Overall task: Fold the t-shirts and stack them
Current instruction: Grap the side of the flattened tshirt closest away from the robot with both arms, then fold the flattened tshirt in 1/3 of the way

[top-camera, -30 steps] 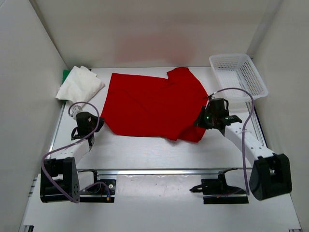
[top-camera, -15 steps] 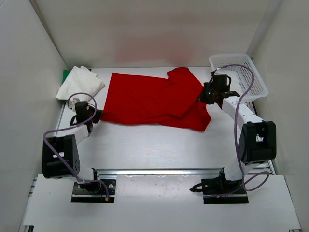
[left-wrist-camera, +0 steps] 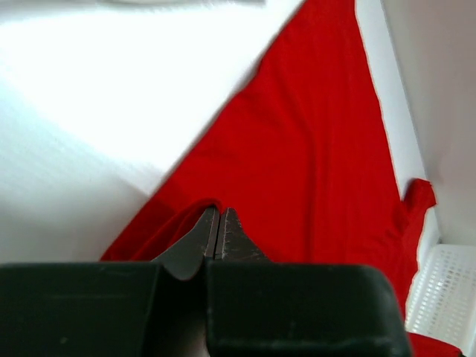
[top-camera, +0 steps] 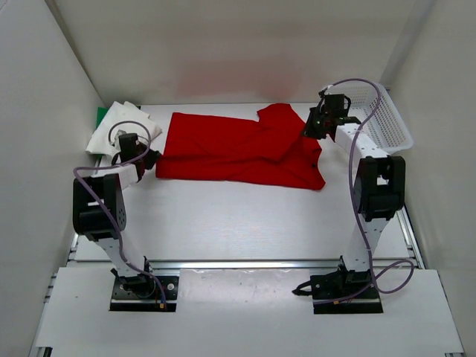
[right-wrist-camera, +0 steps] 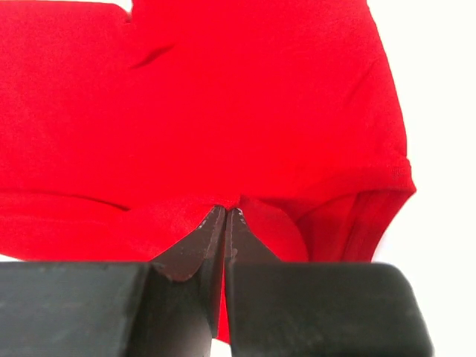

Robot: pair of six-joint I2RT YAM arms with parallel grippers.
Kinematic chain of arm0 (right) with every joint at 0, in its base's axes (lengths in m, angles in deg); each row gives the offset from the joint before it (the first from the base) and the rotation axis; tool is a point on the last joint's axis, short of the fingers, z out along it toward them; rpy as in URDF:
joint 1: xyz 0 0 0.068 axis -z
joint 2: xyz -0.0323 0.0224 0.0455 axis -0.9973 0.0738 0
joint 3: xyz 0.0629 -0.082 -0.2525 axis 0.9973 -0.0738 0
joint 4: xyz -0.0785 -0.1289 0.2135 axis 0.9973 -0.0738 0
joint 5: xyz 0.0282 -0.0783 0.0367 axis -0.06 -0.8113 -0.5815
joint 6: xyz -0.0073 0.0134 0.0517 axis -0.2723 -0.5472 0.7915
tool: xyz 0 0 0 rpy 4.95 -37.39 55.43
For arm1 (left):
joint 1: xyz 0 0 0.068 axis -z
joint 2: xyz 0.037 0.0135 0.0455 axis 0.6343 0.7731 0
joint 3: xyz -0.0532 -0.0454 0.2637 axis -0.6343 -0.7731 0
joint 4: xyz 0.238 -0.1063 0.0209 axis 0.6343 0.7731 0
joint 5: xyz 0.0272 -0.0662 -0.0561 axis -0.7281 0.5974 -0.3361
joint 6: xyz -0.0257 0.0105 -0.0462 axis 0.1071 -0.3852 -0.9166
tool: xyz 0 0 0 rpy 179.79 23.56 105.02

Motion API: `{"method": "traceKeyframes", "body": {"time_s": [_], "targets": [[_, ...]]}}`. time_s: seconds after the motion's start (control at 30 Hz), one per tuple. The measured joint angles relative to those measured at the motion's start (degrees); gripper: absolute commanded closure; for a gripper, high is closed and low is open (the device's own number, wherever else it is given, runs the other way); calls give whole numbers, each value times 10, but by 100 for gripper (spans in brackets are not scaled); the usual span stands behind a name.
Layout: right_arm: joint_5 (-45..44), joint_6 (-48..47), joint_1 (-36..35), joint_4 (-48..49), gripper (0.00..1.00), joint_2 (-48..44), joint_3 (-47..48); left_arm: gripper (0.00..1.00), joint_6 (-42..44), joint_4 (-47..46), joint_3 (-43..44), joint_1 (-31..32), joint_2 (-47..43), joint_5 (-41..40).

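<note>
The red t-shirt (top-camera: 230, 145) lies across the back half of the table, its near part doubled over toward the rear. My left gripper (top-camera: 151, 158) is shut on the shirt's left corner. In the left wrist view the fingertips (left-wrist-camera: 219, 214) pinch a fold of red cloth (left-wrist-camera: 312, 171). My right gripper (top-camera: 309, 128) is shut on the shirt's right side near the sleeve, and its tips (right-wrist-camera: 225, 213) bite into red cloth (right-wrist-camera: 245, 97). An off-white t-shirt (top-camera: 115, 128) lies folded at the back left, on top of a green t-shirt (top-camera: 101, 114) of which only an edge shows.
A white mesh basket (top-camera: 394, 130) stands at the back right, close behind the right arm; it also shows in the left wrist view (left-wrist-camera: 446, 297). White walls enclose the table on three sides. Bare tabletop lies between the shirt and the arm bases.
Both arms have swung away from the near edge toward the back, carrying the red shirt's near edge with them. The shirt now looks narrower front to back.
</note>
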State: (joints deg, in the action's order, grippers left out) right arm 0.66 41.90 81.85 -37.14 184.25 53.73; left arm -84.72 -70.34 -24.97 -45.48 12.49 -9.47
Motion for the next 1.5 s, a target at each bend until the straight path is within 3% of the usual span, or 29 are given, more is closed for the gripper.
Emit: {"method": "traceKeyframes", "body": {"time_s": [0.17, 0.3, 0.4, 0.43, 0.47, 0.5, 0.53, 0.6, 0.73, 0.8, 0.83, 0.87, 1.03, 1.1, 1.2, 1.3, 1.5], "targets": [[0, -8, 7, -15, 100, 41, 21, 95, 25, 31, 81, 8, 73, 1], [0, -11, 14, -19, 100, 67, 33, 83, 38, 45, 108, 12, 114, 3], [0, -12, 17, -32, 100, 94, 68, 68, 48, 61, 109, 14, 125, 3], [0, -13, 17, -34, 96, 103, 82, 53, 50, 64, 109, 13, 125, 3], [0, -12, 17, -36, 94, 110, 92, 48, 54, 64, 109, 12, 123, 6], [0, -13, 17, -40, 85, 116, 103, 45, 53, 62, 109, 11, 121, 11], [0, -12, 17, -42, 74, 119, 110, 45, 56, 62, 109, 9, 117, 14], [-2, -13, 16, -45, 65, 120, 116, 51, 57, 62, 103, 4, 105, 16], [-3, -10, 13, -41, 58, 112, 111, 57, 57, 42, 16, -5, 23, 14], [-2, -8, 12, -35, 71, 87, 82, 58, 51, 31, -44, -9, -31, 14], [-2, -5, 12, -29, 90, 65, 57, 57, 47, 24, -70, -9, -51, 16], [0, 2, 10, -14, 100, 35, 20, 56, 42, 13, -94, -11, -68, 18], [15, 49, 3, 74, 99, -143, -202, 43, 17, -13, -177, -13, -87, 26], [19, 68, -3, 108, 81, -198, -279, 37, 10, -28, -178, -13, -88, 29], [25, 100, -10, 162, 61, -249, -377, 36, -3, -53, -177, -14, -77, 33], [25, 131, 0, 202, 57, -285, -480, 42, -13, -74, -163, -14, -53, 43], [-12, 162, 55, 213, 54, -321, -586, 75, -28, -98, -134, -14, 2, 61]]}}
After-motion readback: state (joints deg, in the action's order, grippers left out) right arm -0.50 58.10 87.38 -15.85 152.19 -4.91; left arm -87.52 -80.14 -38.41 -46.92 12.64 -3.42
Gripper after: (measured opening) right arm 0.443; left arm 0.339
